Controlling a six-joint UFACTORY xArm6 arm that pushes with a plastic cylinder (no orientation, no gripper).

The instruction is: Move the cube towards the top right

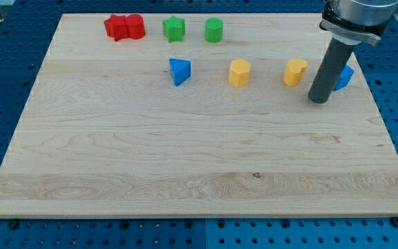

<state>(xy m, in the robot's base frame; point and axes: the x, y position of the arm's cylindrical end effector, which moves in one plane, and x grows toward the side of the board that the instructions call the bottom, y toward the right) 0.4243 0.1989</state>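
On the wooden board [185, 159], which lies on a blue perforated table [5, 76], we start at the far left with two red blocks touching one another: a red star-shaped block [117, 27] and, just to its right, a red cylinder [135, 26]. Further right along the same far row stand a green star-shaped block [174, 28] and then a green cylinder [214, 30], set a little apart from each other. Nearer to us and below the green star sits a blue triangular block [179, 70], alone in its spot. To its right, in the same middle row, we find a yellow block with several flat sides [240, 72], and further right again a yellow heart-like block [296, 71]. Then comes our dark rod, hanging down from the top right of the view, and my tip [318, 101] rests on the board just right of and slightly nearer than the yellow heart-like block, not touching it. The blue cube [344, 76], the thing we are asked to move, lies close to the board's right edge, just behind and to the right of the rod, which hides its left part; we cannot tell whether the rod touches it. The tool has no jaws, so it grips nothing and only stands beside the blocks.
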